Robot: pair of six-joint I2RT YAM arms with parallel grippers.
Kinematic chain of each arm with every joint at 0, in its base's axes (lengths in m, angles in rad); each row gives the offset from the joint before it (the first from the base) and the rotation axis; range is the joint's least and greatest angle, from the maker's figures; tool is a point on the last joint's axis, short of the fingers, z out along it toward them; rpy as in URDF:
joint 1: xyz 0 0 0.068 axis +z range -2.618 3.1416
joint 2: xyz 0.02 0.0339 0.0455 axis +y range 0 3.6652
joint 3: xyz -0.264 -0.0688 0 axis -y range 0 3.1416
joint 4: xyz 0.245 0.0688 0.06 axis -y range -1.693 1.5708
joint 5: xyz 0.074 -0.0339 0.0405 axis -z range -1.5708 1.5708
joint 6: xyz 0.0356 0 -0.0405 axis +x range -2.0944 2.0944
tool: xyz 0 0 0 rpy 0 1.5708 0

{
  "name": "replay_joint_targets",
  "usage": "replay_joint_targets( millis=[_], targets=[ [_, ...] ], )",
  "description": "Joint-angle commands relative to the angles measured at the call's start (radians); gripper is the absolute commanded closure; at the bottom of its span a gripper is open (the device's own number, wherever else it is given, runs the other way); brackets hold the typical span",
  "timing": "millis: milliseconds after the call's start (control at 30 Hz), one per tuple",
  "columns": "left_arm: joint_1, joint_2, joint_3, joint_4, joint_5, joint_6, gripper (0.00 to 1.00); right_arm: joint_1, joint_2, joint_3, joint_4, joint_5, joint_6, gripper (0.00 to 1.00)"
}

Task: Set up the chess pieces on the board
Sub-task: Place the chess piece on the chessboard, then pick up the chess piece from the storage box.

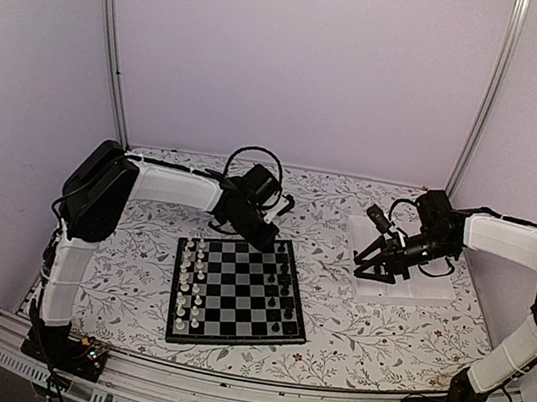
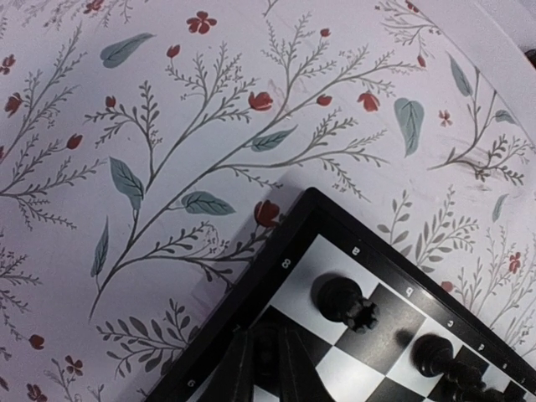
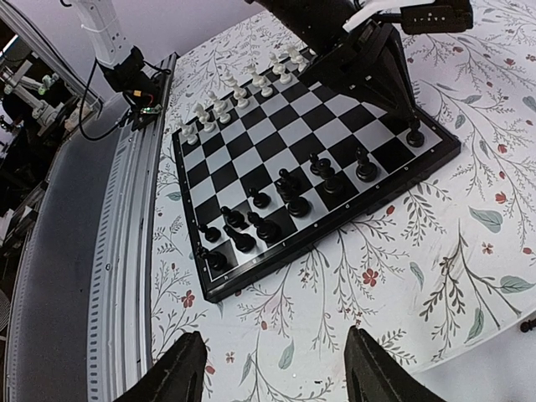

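Risk, main: left gripper (image 2: 266, 368) sits low at a corner of the board (image 1: 235, 287), bottom centre of the left wrist view. Its fingers are set narrow with a dark shape between them, probably one of the black chess pieces (image 3: 286, 182); cannot tell whether it is clamped or only flanked. If the hold is partial, so small a piece could tip on lifting, or skid off the rim onto the cloth. Second risk: a rook-like black piece (image 2: 345, 301) stands near the fingers, a square or so to the right, so a sideways swing would likely knock it. Third: the board looks to lie loose on the cloth, and a downward push at its corner could shift it and topple the standing rows. Right gripper (image 3: 276, 368) hangs with jaws wide and nothing between them, near the left edge of the white tray (image 1: 438, 287), well apart from the board. The black chess pieces cluster along the board's lower-right side in the right wrist view, spread unevenly over several squares, so the setup is judged partway done. White chessmen (image 3: 222, 105) stand in two tidy rows on the opposite side. Surface: table under a pale cloth (image 2: 167, 126) printed with leafy sprigs and red flowers, lying flat. Room: plain pale walls, metal frame posts (image 1: 114, 36), slotted rail (image 1: 249, 400) along the bottom of the overhead view.
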Motion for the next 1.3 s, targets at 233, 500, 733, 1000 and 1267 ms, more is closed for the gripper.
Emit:
replay_joint_targets(
  millis=[233, 500, 733, 1000, 1267],
  targets=[
    [0.012, -0.057, -0.053, -0.015, 0.018, -0.014, 0.87, -0.004, 0.022, 0.037, -0.024, -0.036, -0.015, 0.41],
    [0.005, -0.069, -0.045, -0.028, 0.003, -0.018, 0.74, -0.008, 0.007, 0.109, -0.029, 0.017, 0.014, 0.40],
    [-0.010, -0.180, -0.050, -0.052, -0.040, -0.007, 0.66, -0.084, -0.058, 0.343, 0.061, 0.301, 0.043, 0.16],
    [-0.062, -0.341, -0.111, -0.048, -0.143, -0.004, 0.64, -0.194, 0.151, 0.585, -0.160, 0.187, -0.145, 0.23],
    [-0.185, -0.462, -0.216, 0.091, -0.169, 0.077, 0.63, -0.171, 0.254, 0.536, -0.192, 0.375, -0.425, 0.54]
  ],
)
